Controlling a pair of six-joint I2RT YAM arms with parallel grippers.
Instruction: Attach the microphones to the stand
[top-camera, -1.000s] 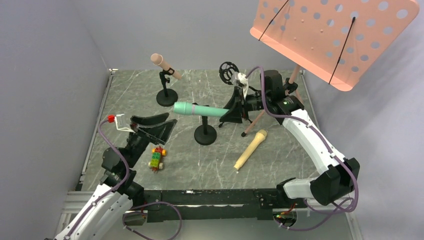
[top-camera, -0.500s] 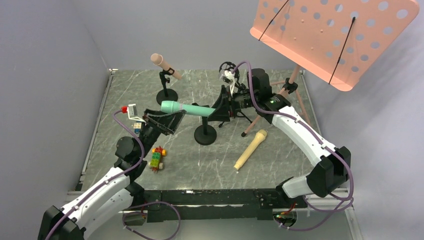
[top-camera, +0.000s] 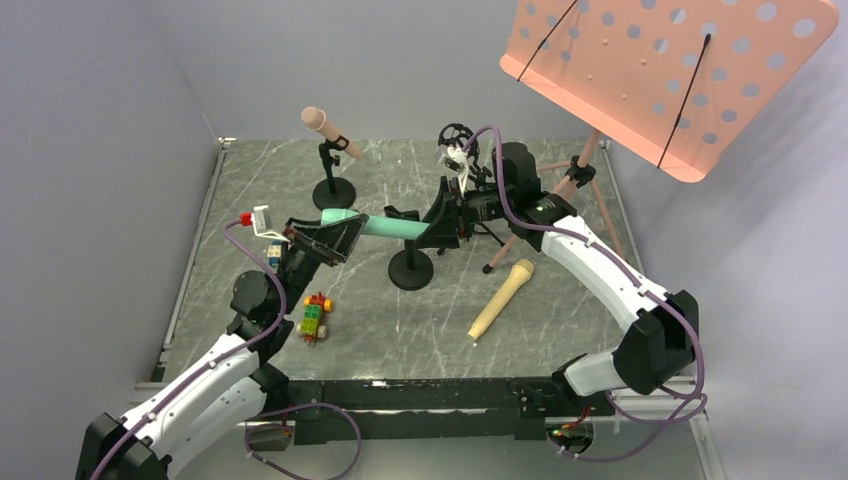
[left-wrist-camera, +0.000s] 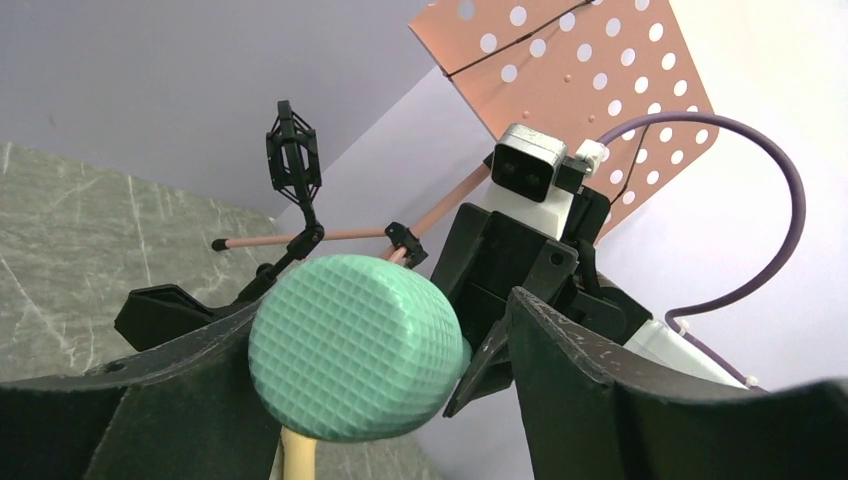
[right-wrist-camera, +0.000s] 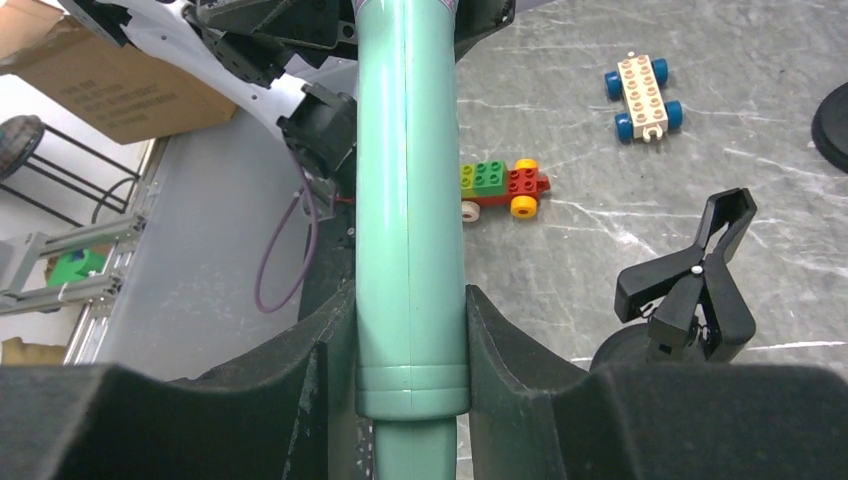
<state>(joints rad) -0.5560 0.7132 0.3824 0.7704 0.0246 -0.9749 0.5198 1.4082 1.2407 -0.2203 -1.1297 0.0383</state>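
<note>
The teal microphone (top-camera: 385, 227) is hanging level above the surface (top-camera: 560, 330), just over the empty clip stand (top-camera: 411, 268) at the centre. The right hand (top-camera: 441, 213) is clamping its barrel near the tail end. The left hand (top-camera: 328, 238) is standing apart around the meshed head: one finger looks to be touching it, and a gap is showing at the other. The pink microphone (top-camera: 330, 128) is already sitting in the rear stand, and the yellow microphone (top-camera: 502, 298) is lying on the surface to the right.

I am judging this as a handover or a two-handed alignment above the clip (right-wrist-camera: 690, 285).

Hazards from here:
- The head is rounded. An off-centre squeeze could be twisting the barrel inside the right hand's grip.
- Releasing one hand before the other is seated would be dropping the microphone onto the stand.
- Pressing down off-line could be tipping the light stand.
</note>
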